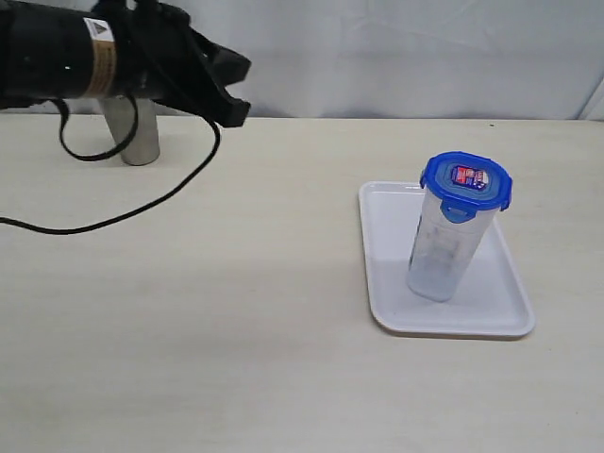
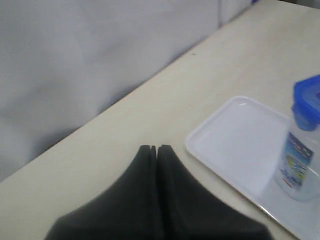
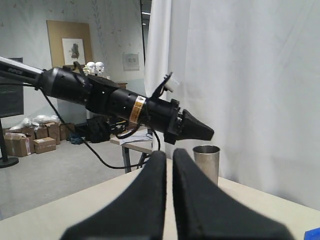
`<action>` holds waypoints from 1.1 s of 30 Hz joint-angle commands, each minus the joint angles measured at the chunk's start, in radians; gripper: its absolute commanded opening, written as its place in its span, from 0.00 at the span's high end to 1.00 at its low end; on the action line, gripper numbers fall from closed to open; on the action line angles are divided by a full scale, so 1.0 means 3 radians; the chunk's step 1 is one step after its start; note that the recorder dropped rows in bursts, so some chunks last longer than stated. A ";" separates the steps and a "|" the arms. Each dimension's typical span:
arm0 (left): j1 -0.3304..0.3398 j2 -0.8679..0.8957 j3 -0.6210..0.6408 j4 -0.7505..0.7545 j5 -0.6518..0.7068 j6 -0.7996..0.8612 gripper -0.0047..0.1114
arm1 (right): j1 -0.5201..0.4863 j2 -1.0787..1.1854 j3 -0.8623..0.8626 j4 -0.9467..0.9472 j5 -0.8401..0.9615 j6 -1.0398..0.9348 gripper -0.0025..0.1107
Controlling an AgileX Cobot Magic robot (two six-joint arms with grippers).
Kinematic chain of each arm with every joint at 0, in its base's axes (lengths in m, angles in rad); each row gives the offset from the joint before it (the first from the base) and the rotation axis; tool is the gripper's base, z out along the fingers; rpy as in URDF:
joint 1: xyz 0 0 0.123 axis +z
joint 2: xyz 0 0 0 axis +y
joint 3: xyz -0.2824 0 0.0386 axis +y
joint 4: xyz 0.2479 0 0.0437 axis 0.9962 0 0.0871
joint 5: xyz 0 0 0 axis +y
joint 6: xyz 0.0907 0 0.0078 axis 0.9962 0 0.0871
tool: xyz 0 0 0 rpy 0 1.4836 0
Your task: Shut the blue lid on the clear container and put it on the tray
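Exterior, container: the clear container [image 1: 440, 260] stands on the tray [image 1: 387, 283] with the blue lid [image 1: 465, 179] on; the task looks done.
Exterior, left end effector [image 1: 233, 109]: pinched shut, empty, well apart from the tray, near the steel cup [image 1: 142, 142].
Left wrist, room: bare counter [image 2: 150, 115] lies between the fingertips and the tray rim.
Right wrist, right end effector [image 3: 169, 156]: jaws together, holding nothing.
Care: a tall container probably tips easily, so avoid sweeping over the tray.

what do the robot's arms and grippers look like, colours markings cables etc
The left arm is a black tube with a tan band and a small white label bearing a triangle mark. A loose black cable hangs from it. The left gripper and right gripper each have two matte black wedge-shaped fingers tapering to blunt tips. The right arm itself is out of view.
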 commanded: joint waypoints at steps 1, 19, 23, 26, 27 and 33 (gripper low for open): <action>-0.0001 -0.0471 0.0298 -0.0019 0.0677 -0.0204 0.96 | 0.0000 -0.0003 0.0015 0.0014 -0.0018 0.0012 0.94; -0.0001 -0.1691 0.0727 -0.0029 0.0029 -0.0255 0.96 | 0.0000 -0.0003 0.0015 0.0014 -0.0018 0.0012 0.94; -0.0001 -0.1740 0.0727 -0.0029 0.0015 -0.0255 0.96 | 0.0000 -0.0003 0.0015 0.0014 -0.0018 0.0012 0.94; -0.0001 -0.1740 0.0727 -0.0029 0.0015 -0.0255 0.96 | 0.0000 -0.0003 0.0015 0.0014 -0.0018 0.0012 0.94; -0.0001 -0.1740 0.0727 -0.0029 0.0015 -0.0255 0.96 | 0.0000 -0.0003 0.0015 0.0014 -0.0018 0.0012 0.94; -0.0001 -0.1740 0.0727 -0.0029 0.0015 -0.0255 0.96 | 0.0000 -0.0003 0.0015 0.0014 -0.0018 0.0012 0.94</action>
